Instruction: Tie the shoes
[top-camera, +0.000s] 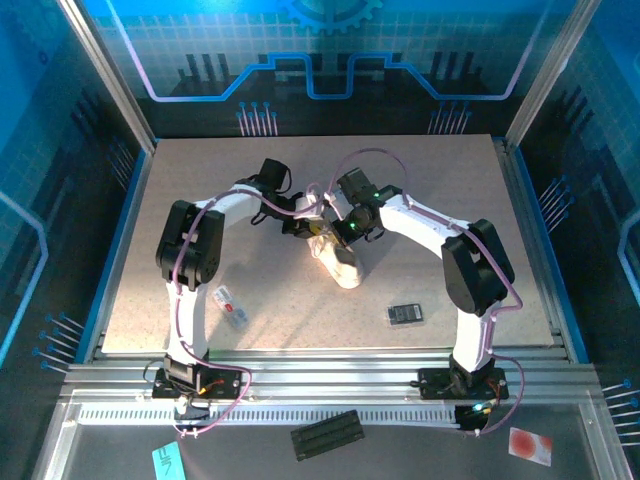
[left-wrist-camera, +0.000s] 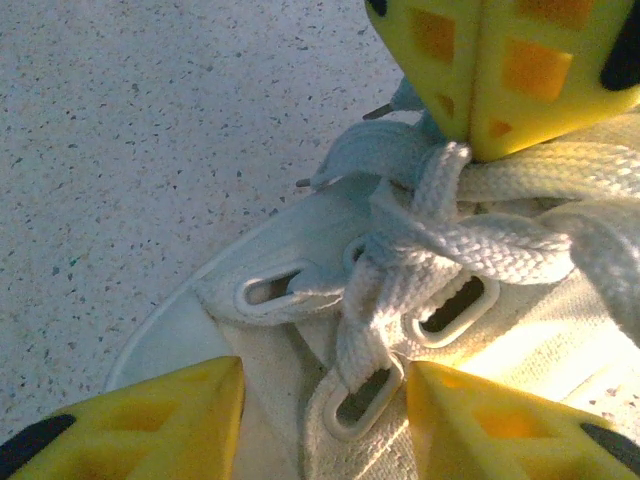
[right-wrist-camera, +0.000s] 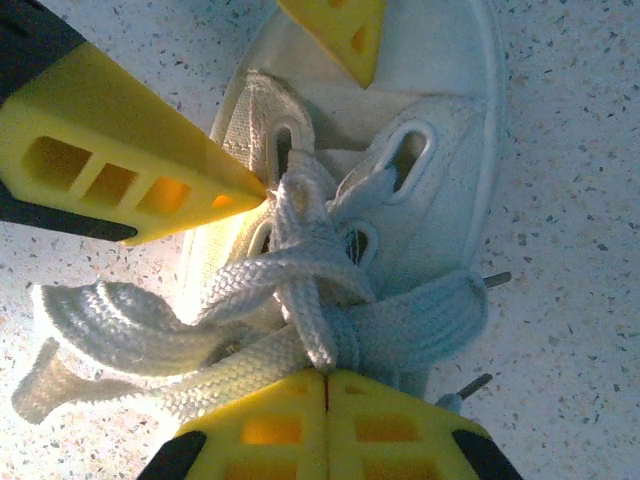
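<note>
Right fingers pinch laces of the sneaker (left fingers spread).

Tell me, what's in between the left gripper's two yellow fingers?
The top of the shoe, its laces crossing through eyelets, lies between the open fingers of the left gripper; the left wrist view shows it.

A small black device lay near right on the speckled surface; a white-and-red packet lay near left.
</note>
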